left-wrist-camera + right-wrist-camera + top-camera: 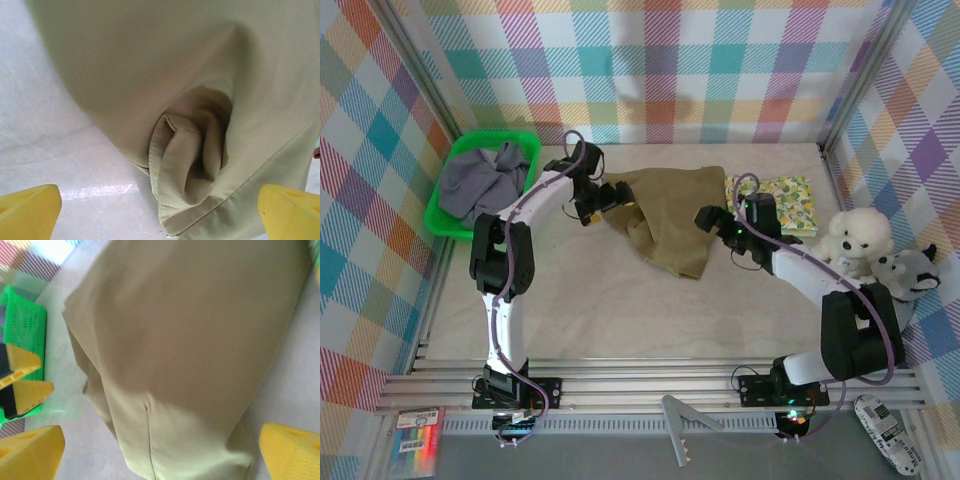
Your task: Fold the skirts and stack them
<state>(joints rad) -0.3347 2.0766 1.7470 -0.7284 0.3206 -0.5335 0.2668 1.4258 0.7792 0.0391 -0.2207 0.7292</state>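
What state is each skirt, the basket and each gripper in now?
olive skirt, lying loose on table, left edge bunched
floral skirt, folded flat, far right
grey skirt, crumpled in basket
green basket, upright, holding grey skirt
left gripper, open, empty, over olive skirt
right gripper, open, empty

A green plastic basket (442,200) stands far left on the pale surface (620,310). At the right edge, a white plush toy (855,238) touches a grey plush toy (910,272).
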